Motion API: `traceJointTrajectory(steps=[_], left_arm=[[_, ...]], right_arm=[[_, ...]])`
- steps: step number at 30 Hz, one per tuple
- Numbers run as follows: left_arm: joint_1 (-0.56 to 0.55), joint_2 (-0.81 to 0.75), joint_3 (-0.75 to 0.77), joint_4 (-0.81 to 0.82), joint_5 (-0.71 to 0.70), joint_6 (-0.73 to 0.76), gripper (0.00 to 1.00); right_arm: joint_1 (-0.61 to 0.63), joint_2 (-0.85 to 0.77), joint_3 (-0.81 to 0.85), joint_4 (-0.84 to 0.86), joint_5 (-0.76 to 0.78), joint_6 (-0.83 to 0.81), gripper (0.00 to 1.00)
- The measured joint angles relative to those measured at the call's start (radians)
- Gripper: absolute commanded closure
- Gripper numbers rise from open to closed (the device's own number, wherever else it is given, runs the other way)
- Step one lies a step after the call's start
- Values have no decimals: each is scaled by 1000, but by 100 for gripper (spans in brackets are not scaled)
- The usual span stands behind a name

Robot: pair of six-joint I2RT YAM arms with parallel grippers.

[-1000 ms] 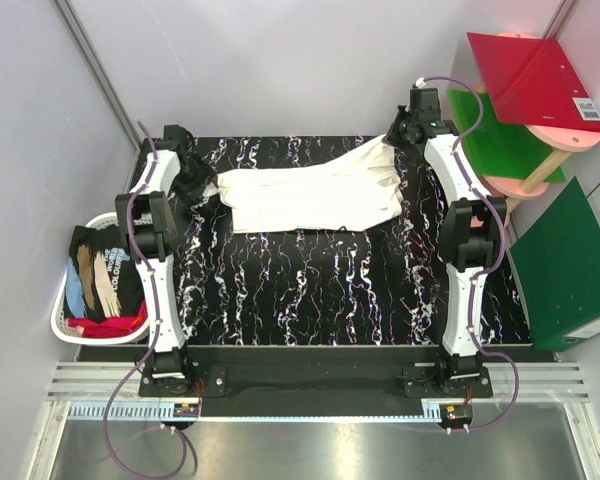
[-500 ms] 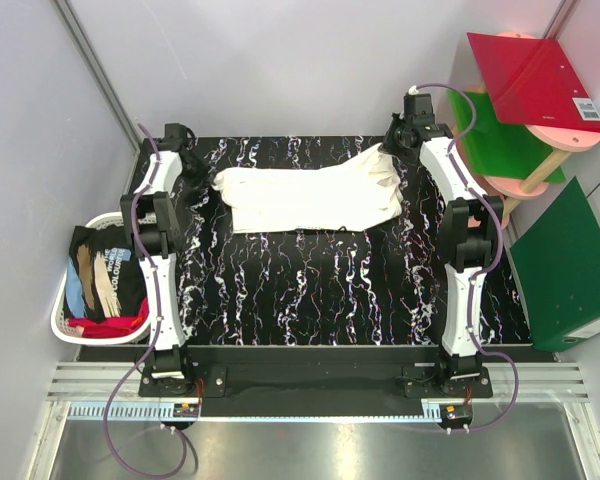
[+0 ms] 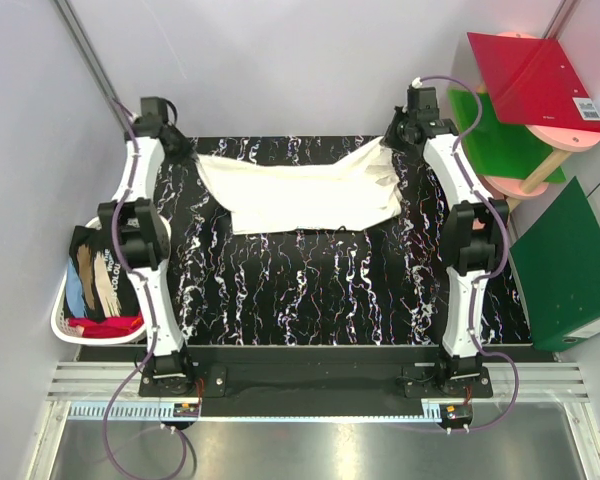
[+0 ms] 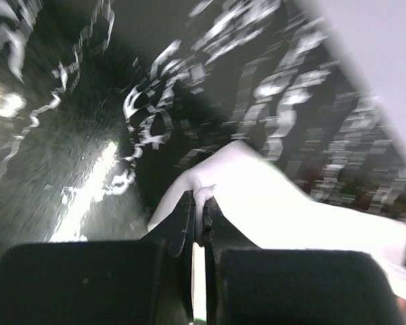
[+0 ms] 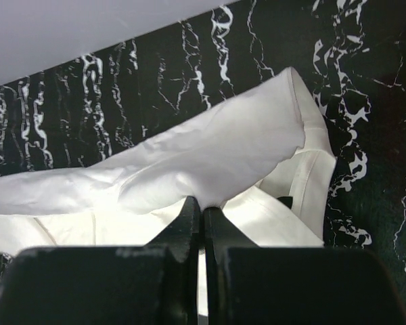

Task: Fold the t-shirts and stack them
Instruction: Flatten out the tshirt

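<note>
A cream-white t-shirt [image 3: 300, 195] lies stretched across the far part of the black marbled table [image 3: 310, 290]. My left gripper [image 3: 188, 152] is shut on its far left corner and holds that corner up off the table. In the left wrist view a pinch of cloth [image 4: 277, 196] sits between the closed fingers of the left gripper [image 4: 201, 200]. My right gripper [image 3: 388, 141] is shut on the far right edge of the shirt. In the right wrist view the right gripper [image 5: 201, 206] grips a fold of the white cloth [image 5: 210, 152]. More t-shirts [image 3: 105, 280], black with tan streaks, blue and red, lie piled in a basket.
The white basket [image 3: 62, 300] stands off the table's left edge. On a pink stool at the back right lie a red board [image 3: 535, 75] and a green board [image 3: 500, 140]. A green folder [image 3: 570, 265] leans at the right. Grey walls close in behind.
My left gripper has shut on the shirt's left corner and drawn it up and back to the left, pulling the cloth taut. The right gripper has kept its hold, barely moving.
</note>
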Motion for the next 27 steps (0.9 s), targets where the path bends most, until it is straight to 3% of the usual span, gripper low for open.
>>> traceJointTrajectory(steps=[8, 21, 27], left_arm=[[6, -401, -71, 6, -41, 39, 100], [-32, -1143, -640, -45, -81, 82, 100], [-109, -1446, -609, -146, -190, 114, 100]], right_arm=[[21, -262, -29, -21, 15, -26, 100], [128, -984, -320, -212, 69, -75, 100], [140, -1184, -343, -325, 99, -85, 100]])
